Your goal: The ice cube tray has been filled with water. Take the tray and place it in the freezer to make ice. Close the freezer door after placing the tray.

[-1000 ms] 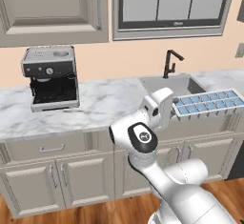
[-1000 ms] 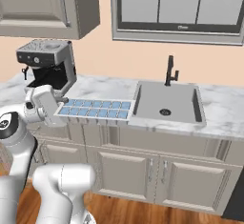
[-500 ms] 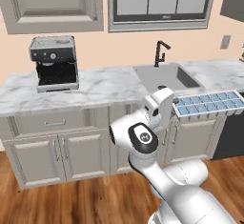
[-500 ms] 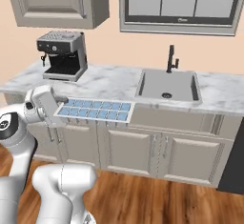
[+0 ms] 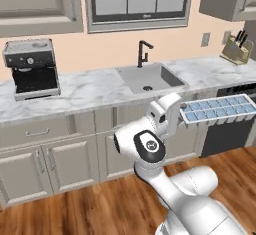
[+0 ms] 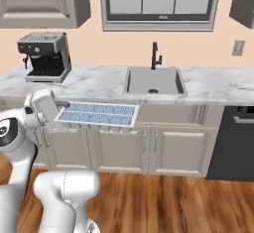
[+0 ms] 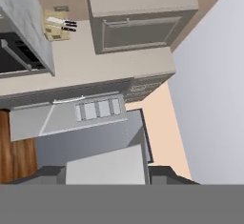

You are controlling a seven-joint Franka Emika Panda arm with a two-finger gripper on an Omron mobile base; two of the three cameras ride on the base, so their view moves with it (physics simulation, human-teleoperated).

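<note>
While my gripper (image 6: pixel 58 112) clamps one short end of the ice cube tray (image 6: pixel 97 115), the tray juts out level in the air, in front of the lower cabinets (image 6: pixel 149 150) and below the edge of the marble counter (image 6: pixel 99 82). Its water (image 5: pixel 218 108) shows as glossy blue squares in two rows between whitish walls. From the left base view the tray's free end reaches toward the dark dishwasher (image 5: pixel 226 131). Behind it are the sink (image 5: pixel 150 77) and black faucet (image 5: pixel 143 52), with a coffee machine (image 5: pixel 33 68) well to the side. A knife block (image 5: pixel 235 49) stands on the far counter.
</note>
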